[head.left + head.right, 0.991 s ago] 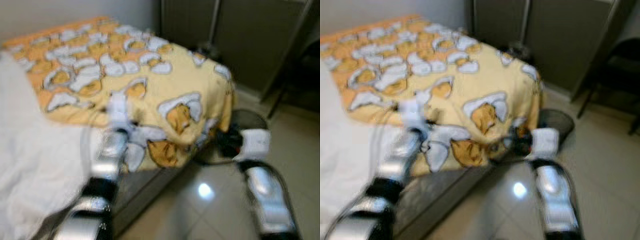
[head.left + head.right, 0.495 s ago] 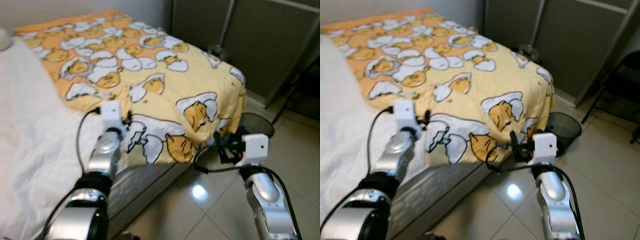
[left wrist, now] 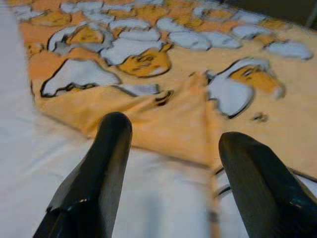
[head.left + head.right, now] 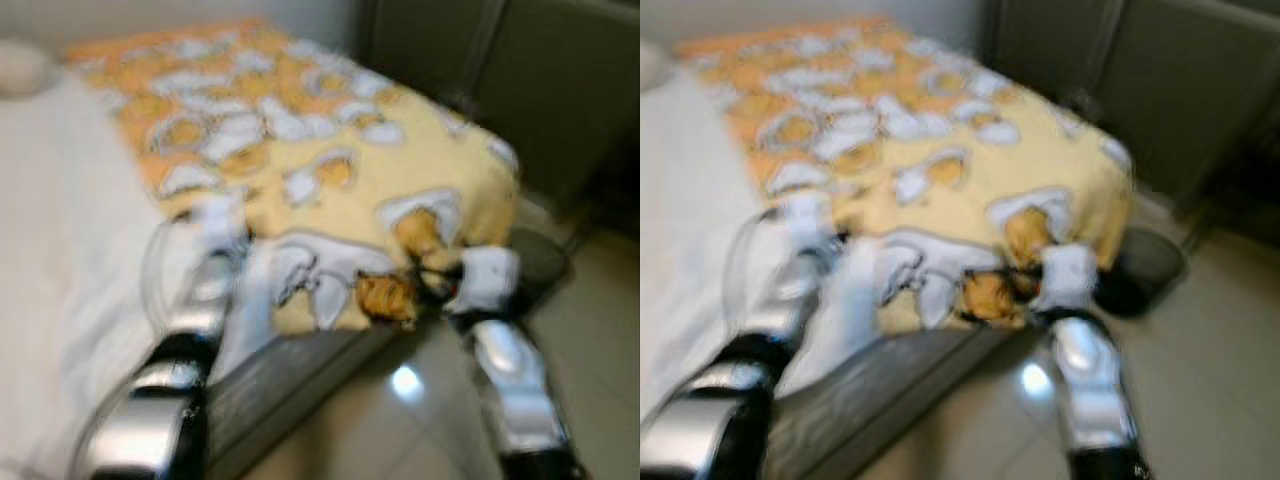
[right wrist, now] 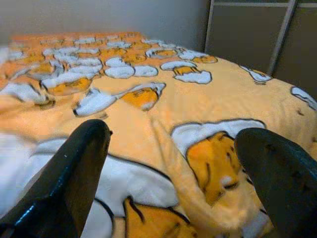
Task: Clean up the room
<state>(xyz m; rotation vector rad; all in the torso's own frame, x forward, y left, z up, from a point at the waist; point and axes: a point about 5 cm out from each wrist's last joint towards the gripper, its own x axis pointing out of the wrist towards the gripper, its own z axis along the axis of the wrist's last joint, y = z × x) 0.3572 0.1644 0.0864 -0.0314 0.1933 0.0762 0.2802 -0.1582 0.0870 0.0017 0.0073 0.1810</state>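
yellow blanket (image 4: 330,180) with an egg-and-cartoon print, spread over the foot end of the bed and draping over its corner toward the floor; its near edge lies rumpled across the white sheet (image 4: 60,250) that covers the rest of the mattress. left gripper (image 3: 168,148), seen from its wrist camera, hovers low over the line where the blanket's edge meets the sheet, its two black fingers spread wide with nothing between them. right gripper (image 5: 173,163), likewise wide open and empty, is poised just off the hanging corner of the blanket, the printed fabric lying between and beyond its fingers. in the head views, which are blurred, both silver arms reach forward to the bed's near edge, left on the sheet side, right at the corner. a dark round bin (image 4: 1150,270) stands on the tiled floor (image 4: 1210,400) just beyond that corner, before grey cabinet doors (image 4: 540,90). judged step: approaching the blanket's near edge to take hold of it for straightening the bed. the next move calls for each gripper to descend onto the fabric and pinch a fold at its own point.
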